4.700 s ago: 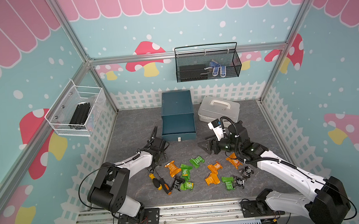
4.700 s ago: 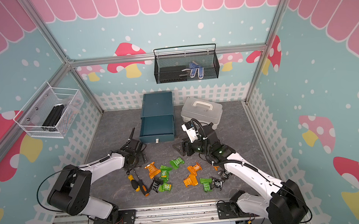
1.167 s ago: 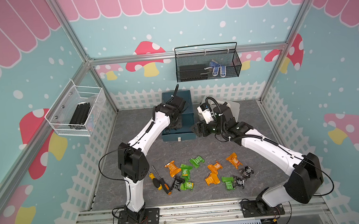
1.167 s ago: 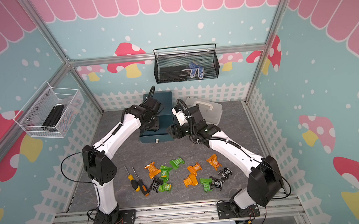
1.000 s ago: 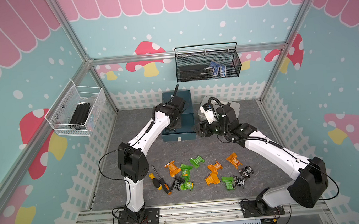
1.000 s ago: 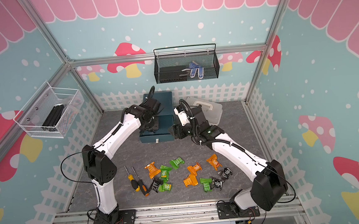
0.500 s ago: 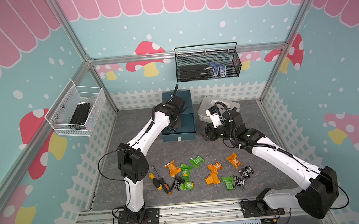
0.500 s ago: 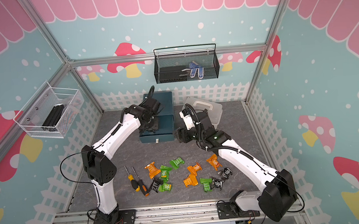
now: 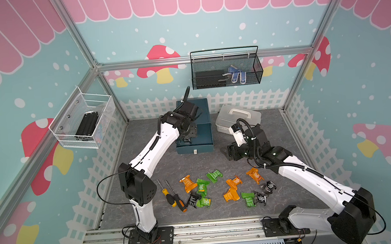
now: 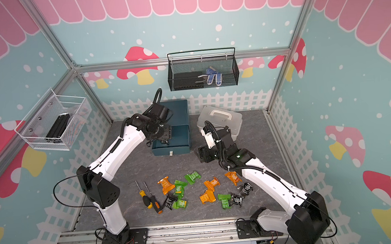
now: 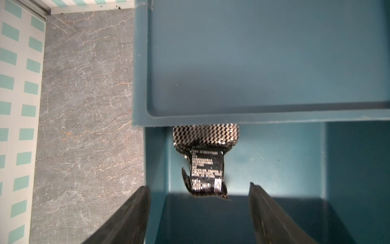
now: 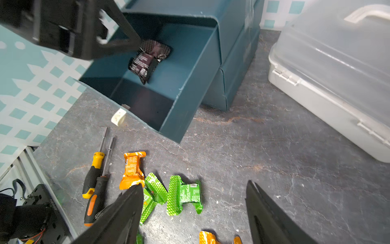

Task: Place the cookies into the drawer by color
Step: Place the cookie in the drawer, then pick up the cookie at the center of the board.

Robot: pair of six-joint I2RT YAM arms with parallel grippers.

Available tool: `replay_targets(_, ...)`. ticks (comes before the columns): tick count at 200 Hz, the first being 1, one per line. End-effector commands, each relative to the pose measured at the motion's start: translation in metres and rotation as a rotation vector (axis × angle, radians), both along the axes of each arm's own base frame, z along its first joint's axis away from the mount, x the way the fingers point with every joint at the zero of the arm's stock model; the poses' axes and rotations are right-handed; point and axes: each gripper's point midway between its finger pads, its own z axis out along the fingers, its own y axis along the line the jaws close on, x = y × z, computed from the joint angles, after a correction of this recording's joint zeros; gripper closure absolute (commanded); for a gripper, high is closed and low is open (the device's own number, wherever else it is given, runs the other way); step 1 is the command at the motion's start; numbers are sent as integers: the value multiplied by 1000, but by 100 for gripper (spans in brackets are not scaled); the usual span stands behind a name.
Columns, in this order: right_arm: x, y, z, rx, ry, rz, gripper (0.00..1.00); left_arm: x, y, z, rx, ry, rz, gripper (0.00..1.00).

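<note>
Black cookie (image 11: 207, 169), one, in open drawer (image 11: 274, 158) beneath left claw (image 11: 198, 211), spread wide, empty; right claw (image 12: 194, 190) likewise wide, over counter (image 12: 274, 147).

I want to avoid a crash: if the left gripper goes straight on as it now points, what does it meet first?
Probably the black cookie lying in the open drawer, directly ahead of the open left gripper; under it, the drawer floor. Depth is hard to judge here.
</note>
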Motion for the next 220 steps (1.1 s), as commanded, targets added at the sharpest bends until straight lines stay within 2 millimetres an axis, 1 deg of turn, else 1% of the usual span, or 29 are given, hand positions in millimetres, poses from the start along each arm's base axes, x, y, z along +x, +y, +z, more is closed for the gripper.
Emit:
replay_targets(1,-9,-28,-12,-43,46,-115,21,-15,-4,30,-43,-69,-34,23)
replay_targets(14,-17,-49,-18,-81,66,-199,21,-24,-5,39,-46,-94,-47,23)
replay_targets(22,-22,-62,-21,-105,78,-250,23,-30,-5,42,-58,-111,-54,23)
replay_targets(31,-29,-73,-26,-133,104,-287,27,-37,-7,48,-70,-134,-70,23)
replay_targets(40,-36,-84,-31,-171,137,-325,28,-43,-8,54,-81,-159,-86,23)
replay_targets(53,-42,-106,-40,-254,179,-412,26,-52,-9,65,-104,-202,-106,23)
replay_targets(62,-45,-123,-47,-315,208,-479,22,-60,-11,67,-131,-213,-128,24)
replay_targets(70,-50,-138,-59,-358,264,-534,20,-68,-17,69,-153,-226,-155,23)
replay_targets(81,-60,-154,-80,-378,370,-587,20,-79,-21,72,-179,-247,-186,23)
replay_targets(94,-68,-164,-100,-386,458,-612,18,-93,-26,68,-212,-258,-232,23)
replay_targets(103,-72,-173,-110,-394,498,-646,17,-102,-26,69,-246,-279,-249,24)
replay_targets(112,-79,-183,-121,-403,547,-693,16,-110,-23,65,-268,-287,-262,24)
replay_targets(128,-84,-191,-130,-395,583,-733,12,-125,-20,65,-317,-306,-288,24)
replay_targets(140,-90,-193,-134,-383,605,-758,11,-135,-20,70,-352,-320,-314,24)
replay_targets(155,-97,-199,-140,-380,627,-785,7,-142,-18,76,-372,-335,-331,24)
replay_targets(175,-108,-205,-158,-390,707,-796,5,-151,-14,78,-387,-345,-342,23)
replay_targets(194,-113,-199,-168,-364,759,-778,5,-159,-13,79,-412,-345,-358,23)
replay_targets(220,-113,-181,-176,-252,778,-740,7,-168,-11,75,-426,-338,-377,23)
